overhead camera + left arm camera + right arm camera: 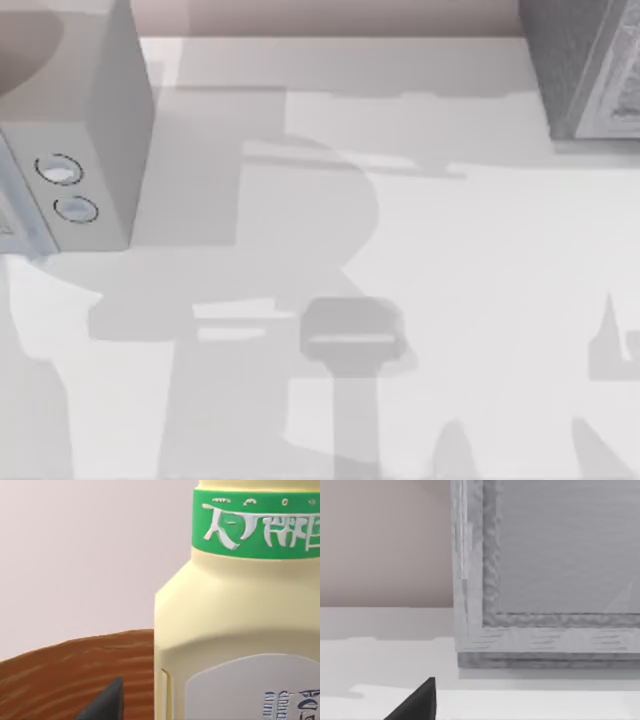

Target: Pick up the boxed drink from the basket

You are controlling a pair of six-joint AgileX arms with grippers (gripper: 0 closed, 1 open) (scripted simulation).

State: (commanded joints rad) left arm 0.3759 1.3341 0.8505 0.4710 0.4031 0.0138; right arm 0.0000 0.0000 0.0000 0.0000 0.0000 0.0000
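Observation:
The boxed drink (pixel 235 625) looms very close in the left wrist view: pale yellow body, green band with white lettering, a white label lower down. Its cap is out of frame. Behind and beside it curves the brown woven basket (pixel 60 670). A dark tip of my left gripper (pixel 107 702) juts up beside the drink, over the basket's weave; whether it grips the drink I cannot tell. In the right wrist view a dark tip of my right gripper (pixel 417 700) hangs over the white table, away from the drink.
On the white table (pixel 460 280) a grey box (pixel 90 150) with two round rings stands at the left, and a second grey box (pixel 585 70) at the far right corner, also close ahead as the grey box (pixel 545 575) in the right wrist view. Arm shadows cross the table's middle.

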